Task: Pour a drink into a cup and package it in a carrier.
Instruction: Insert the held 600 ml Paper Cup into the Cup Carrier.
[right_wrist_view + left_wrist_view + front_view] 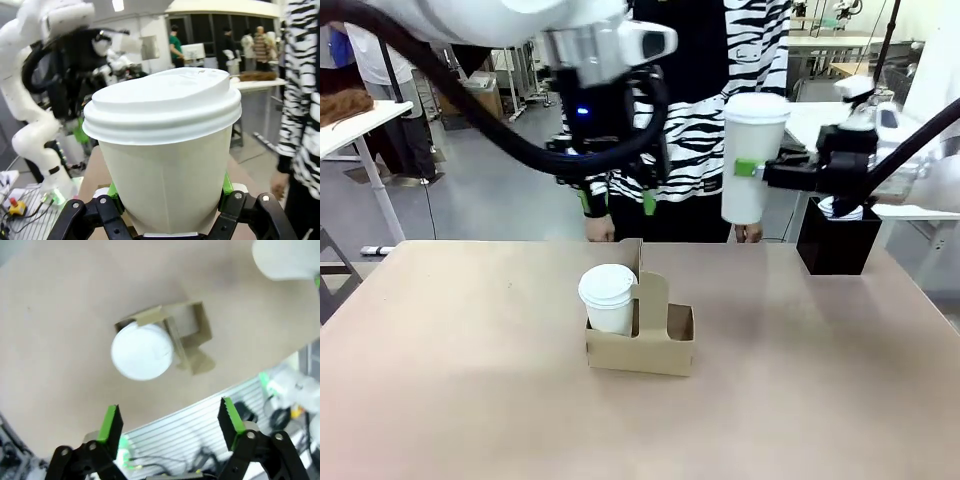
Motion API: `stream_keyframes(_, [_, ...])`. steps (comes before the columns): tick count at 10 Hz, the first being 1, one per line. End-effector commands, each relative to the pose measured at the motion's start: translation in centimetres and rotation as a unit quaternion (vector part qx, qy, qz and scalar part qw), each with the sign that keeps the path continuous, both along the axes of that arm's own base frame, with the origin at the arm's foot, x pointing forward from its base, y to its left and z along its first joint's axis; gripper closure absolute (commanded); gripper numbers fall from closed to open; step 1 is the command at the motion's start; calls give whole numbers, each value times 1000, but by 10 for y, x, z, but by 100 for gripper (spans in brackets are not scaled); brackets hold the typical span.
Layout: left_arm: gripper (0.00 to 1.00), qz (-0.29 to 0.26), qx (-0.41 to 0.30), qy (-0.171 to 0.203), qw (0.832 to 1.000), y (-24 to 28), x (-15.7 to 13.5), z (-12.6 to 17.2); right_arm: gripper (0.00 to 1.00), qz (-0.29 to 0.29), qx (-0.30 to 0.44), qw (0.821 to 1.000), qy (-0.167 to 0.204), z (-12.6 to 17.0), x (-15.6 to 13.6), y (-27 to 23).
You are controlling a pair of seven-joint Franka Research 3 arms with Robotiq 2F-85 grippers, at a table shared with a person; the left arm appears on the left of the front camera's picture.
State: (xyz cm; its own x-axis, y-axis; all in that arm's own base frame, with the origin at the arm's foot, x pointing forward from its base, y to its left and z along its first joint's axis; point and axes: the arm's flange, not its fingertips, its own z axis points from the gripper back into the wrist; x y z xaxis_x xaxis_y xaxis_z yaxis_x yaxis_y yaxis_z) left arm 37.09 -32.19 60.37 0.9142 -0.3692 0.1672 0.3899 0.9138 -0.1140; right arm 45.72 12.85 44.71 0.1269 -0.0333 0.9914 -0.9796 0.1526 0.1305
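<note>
Up in the air on the right: a tall white tapered paper cup (756, 135) with a white domed lid, clamped between the jaws of the right gripper (750, 170), green pad pressed to its wall at about mid-height. Held upright, well above the light brown table (470, 330), off to the right of the carrier and apart from it.

From the right wrist, up close: plain off-white wall, 1 faint vertical seam, lid seated all round with a raised edge, and the right gripper (169, 189) squeezing the cup (167, 150) from both sides.

Down near the middle of the table: the small brown cardboard carrier (665, 345), 2 slots and an upright handle divider. Left slot taken by a shorter white cup (608, 297) with a white lid; right slot showing bare cardboard.

Hanging directly above: the left gripper (617, 205), jaws apart, gripping nothing. From the left wrist, looking straight down: left gripper (170, 415) spread wide, carrier (195, 327) and shorter cup (142, 351) below, the tall cup (285, 257) poking in at the top right corner.

At the far right edge of the table: a black box (838, 250). Across the table: a person in a black-and-white striped top (705, 130).
</note>
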Motion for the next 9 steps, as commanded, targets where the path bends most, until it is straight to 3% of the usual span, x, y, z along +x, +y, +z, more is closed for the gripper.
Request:
stream_keyframes(1, [0,-95,5,-28,995,70,-9,-9,20,56,-3,998,-29,-9,5,15])
stream_keyframes(4, [0,-181,14,-53,982,126,-14,-25,20,137,21,989,-49,-33,-15,40])
stream_keyframes(6, [0,-247,23,-69,966,150,2,-45,20,156,16,985,-68,-54,-18,50])
stream_keyframes(8, [0,-271,5,-96,958,161,16,-60,20,144,8,987,-70,-60,-17,51])
stream_keyframes(9, [0,-249,5,-88,964,163,22,-65,20,148,14,987,-55,-57,-21,52])
